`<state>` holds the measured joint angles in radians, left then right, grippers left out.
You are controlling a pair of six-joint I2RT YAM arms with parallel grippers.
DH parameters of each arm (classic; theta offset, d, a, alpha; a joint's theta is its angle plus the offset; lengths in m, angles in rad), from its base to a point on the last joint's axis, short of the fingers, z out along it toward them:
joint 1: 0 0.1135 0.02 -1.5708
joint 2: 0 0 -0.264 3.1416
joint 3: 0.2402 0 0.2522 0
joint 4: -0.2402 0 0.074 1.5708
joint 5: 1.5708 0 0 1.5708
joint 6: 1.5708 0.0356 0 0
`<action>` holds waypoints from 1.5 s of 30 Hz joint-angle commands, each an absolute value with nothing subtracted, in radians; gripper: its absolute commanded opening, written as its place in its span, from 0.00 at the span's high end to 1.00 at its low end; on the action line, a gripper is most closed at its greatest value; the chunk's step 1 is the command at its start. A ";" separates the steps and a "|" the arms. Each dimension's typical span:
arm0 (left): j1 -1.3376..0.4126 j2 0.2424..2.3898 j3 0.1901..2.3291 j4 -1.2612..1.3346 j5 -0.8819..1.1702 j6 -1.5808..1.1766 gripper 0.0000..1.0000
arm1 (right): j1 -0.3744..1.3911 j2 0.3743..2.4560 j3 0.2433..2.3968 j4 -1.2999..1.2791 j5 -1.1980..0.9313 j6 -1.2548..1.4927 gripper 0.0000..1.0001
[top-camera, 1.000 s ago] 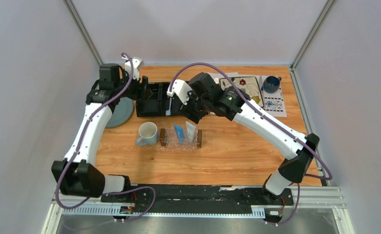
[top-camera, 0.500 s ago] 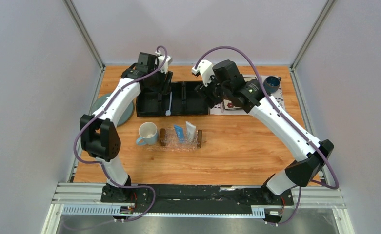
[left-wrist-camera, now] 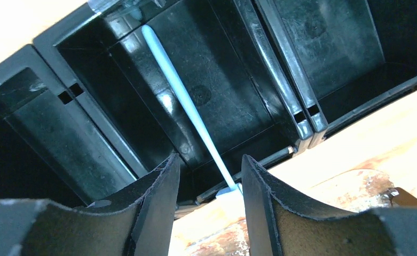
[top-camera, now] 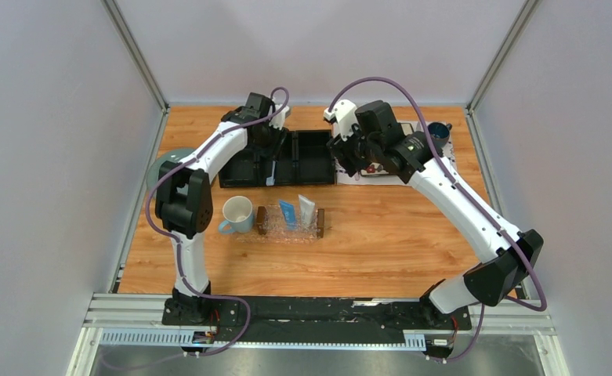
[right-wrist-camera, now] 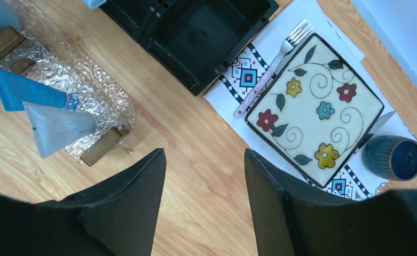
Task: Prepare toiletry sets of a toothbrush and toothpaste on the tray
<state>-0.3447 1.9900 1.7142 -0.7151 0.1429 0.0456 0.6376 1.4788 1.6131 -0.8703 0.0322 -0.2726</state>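
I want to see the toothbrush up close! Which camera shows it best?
The left wrist view: the toothbrush is big there, lying slanted in the black organizer. The top view shows a thin pale sliver; the right wrist view doesn't clearly show it.

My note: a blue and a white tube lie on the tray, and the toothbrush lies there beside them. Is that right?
No. The blue tube and white tube do lie on the tray, but the toothbrush is in the middle compartment of the black organizer, not on the tray. The left wrist view shows it.
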 commanded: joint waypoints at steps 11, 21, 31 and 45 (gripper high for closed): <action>-0.373 2.089 1.756 -0.716 0.044 0.012 0.46 | 0.620 1.416 1.531 -0.789 -0.043 -0.242 0.40; -0.374 2.131 1.770 -0.732 0.049 0.005 0.49 | 0.603 1.385 1.490 -0.775 -0.060 -0.241 0.40; -0.380 2.149 1.767 -0.726 0.040 0.008 0.53 | 0.595 1.378 1.465 -0.762 -0.078 -0.236 0.40; -0.385 2.177 1.801 -0.733 0.026 0.011 0.64 | 0.588 1.379 1.454 -0.761 -0.091 -0.239 0.40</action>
<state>-0.3801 2.1738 1.7435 -0.7246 0.0429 0.0204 0.5919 1.4078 1.4578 -0.8024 -0.0750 -0.2508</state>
